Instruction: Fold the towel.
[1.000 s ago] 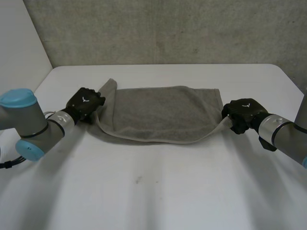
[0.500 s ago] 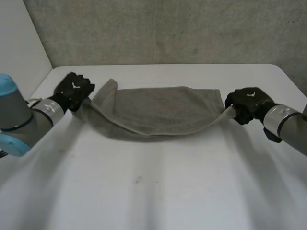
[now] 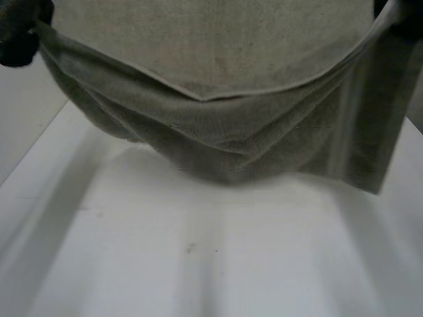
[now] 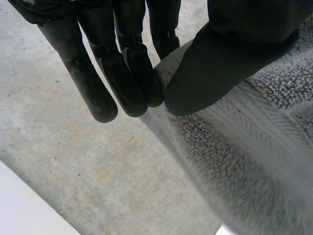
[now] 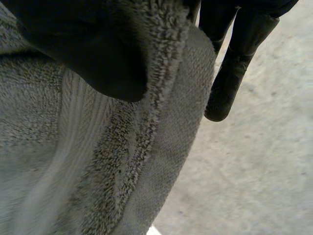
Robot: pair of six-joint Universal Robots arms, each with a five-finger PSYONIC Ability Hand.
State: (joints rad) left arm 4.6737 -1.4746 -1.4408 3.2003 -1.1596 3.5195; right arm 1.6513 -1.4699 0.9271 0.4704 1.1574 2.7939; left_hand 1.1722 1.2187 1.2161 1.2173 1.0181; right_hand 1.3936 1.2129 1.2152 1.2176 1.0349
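The grey towel (image 3: pixel 218 125) hangs high above the white table (image 3: pixel 198 264), stretched between both hands and sagging in the middle, close to the head camera. My left hand (image 3: pixel 16 39) grips its left corner; in the left wrist view the thumb (image 4: pixel 215 63) pinches the towel edge (image 4: pixel 254 147) against the fingers (image 4: pixel 122 73). My right hand (image 3: pixel 403 16) holds the right corner; in the right wrist view its thumb (image 5: pixel 93 54) presses the towel (image 5: pixel 98 166) against the fingers (image 5: pixel 230 73).
A concrete wall (image 4: pixel 73 171) stands behind the table. A white wall panel (image 3: pixel 26 125) rises at the table's left.
Both hands have lifted the towel from the table, high up and toward the head camera. The left hand has closed on its corner.
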